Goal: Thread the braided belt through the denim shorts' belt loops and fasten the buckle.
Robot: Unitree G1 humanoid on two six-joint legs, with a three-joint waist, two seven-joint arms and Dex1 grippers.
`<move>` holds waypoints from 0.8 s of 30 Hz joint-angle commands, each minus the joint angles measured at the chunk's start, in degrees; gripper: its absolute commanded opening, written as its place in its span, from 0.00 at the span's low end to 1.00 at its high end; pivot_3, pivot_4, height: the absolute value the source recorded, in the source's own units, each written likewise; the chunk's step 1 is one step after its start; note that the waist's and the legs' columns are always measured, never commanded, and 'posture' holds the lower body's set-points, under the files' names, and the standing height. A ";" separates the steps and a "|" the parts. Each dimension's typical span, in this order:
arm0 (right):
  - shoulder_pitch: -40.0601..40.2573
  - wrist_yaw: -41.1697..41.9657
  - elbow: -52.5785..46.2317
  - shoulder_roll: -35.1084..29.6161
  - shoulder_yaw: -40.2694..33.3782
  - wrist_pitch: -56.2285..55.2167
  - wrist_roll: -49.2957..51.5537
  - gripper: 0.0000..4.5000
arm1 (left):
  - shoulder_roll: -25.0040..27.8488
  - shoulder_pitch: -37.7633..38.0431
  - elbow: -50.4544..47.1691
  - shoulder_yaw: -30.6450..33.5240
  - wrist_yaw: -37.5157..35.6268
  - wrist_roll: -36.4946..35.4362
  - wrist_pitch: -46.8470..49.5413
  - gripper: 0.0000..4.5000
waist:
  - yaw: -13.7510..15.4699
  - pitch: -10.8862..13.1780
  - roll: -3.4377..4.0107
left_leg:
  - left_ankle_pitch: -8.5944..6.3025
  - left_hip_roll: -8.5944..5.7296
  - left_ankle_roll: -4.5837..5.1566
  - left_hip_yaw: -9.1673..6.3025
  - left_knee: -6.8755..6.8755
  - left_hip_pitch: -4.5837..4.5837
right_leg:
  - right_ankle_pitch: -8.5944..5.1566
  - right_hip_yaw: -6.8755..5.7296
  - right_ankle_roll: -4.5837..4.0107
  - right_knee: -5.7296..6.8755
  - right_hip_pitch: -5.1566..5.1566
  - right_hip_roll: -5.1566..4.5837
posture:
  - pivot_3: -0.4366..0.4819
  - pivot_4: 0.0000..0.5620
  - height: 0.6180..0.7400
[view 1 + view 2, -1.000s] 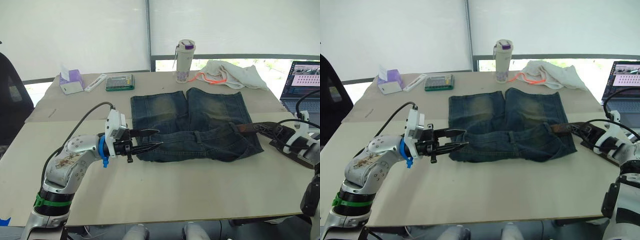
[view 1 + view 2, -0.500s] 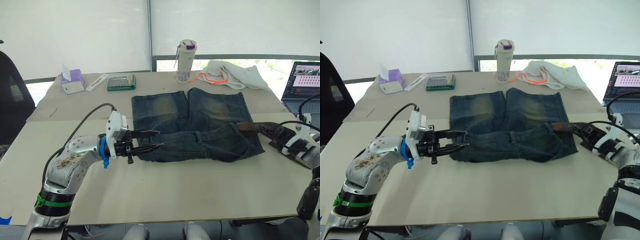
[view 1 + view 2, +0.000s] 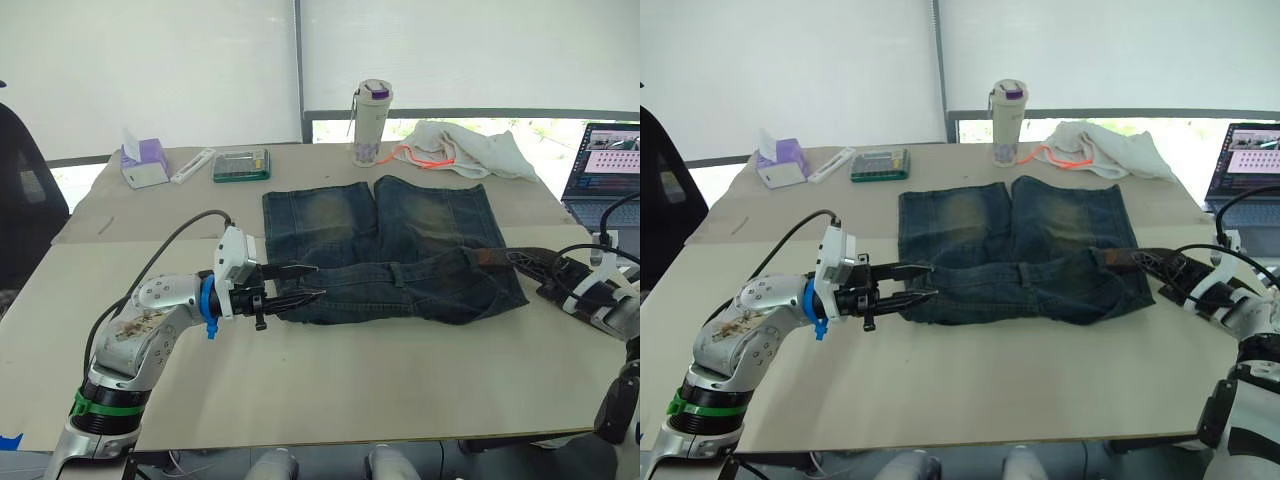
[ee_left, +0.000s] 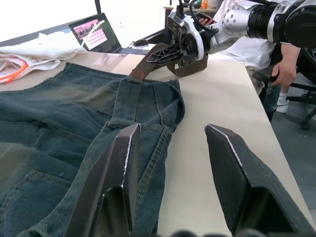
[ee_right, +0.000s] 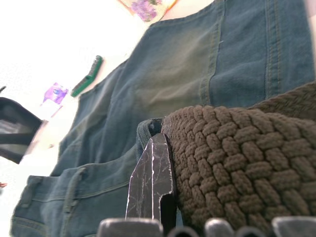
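The denim shorts (image 3: 385,245) lie flat on the table, waistband toward me. My left gripper (image 3: 308,282) is open at the waistband's left end, one finger (image 4: 116,177) over the denim and the other over bare table. At the right end, my right gripper (image 3: 537,266) is shut on the braided belt (image 5: 232,163), whose brown tip (image 3: 492,257) reaches the waistband corner. A belt loop (image 3: 397,275) shows mid-waistband. I cannot make out the buckle.
At the table's far side stand a bottle (image 3: 371,122), a white cloth with orange cord (image 3: 462,148), a green box (image 3: 240,164) and a tissue box (image 3: 143,163). A laptop (image 3: 608,160) sits at the right. A person's hand (image 4: 280,74) shows behind my right arm.
My left gripper has sunk slightly toward the table at the waistband's left end. My right gripper keeps hold of the belt at about the same spot.
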 commanded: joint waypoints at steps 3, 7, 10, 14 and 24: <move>3.66 1.62 -6.55 -1.37 -0.84 4.92 2.39 0.00 | 0.34 0.75 -0.95 0.04 -0.79 0.09 -1.08 0.49 | 0.02 0.00 0.01 | 0.00 0.00 0.00 0.00 0.01 0.00 | 0.00 0.00 0.01 0.00 0.00 0.00 | 0.48 0.27 1.00; 8.71 0.41 -12.71 -0.98 -2.40 7.49 4.26 0.00 | 0.50 1.69 -1.28 0.22 -0.91 0.13 -0.96 0.49 | 0.03 0.00 0.00 | 0.00 0.01 0.00 0.00 0.01 0.01 | 0.00 0.00 0.01 0.02 0.00 0.00 | 0.48 0.27 1.00; 9.79 -4.99 -14.40 0.59 -5.29 2.10 4.30 0.00 | 0.23 2.33 -0.97 -0.36 -1.10 0.57 -1.18 0.49 | 0.11 -0.01 0.01 | 0.00 0.00 0.00 0.00 0.01 0.02 | 0.00 0.01 0.02 0.02 0.02 0.00 | 0.48 0.27 1.00; 8.26 -9.12 -15.60 1.93 -9.66 -0.14 6.81 0.00 | -0.43 2.28 0.23 -1.54 -1.34 1.74 -1.98 0.49 | -0.02 -0.01 0.02 | 0.00 0.00 0.00 0.02 0.04 0.03 | 0.02 0.04 0.03 0.03 0.02 0.00 | 0.48 0.27 1.00; 9.58 -8.64 -17.69 1.86 -7.88 0.41 7.79 0.00 | -0.67 2.28 1.23 -2.29 -2.09 2.50 -2.77 0.49 | 0.11 -0.02 0.03 | 0.00 0.00 0.01 0.05 0.06 0.03 | 0.02 0.08 0.04 0.03 0.02 0.01 | 0.48 0.27 1.00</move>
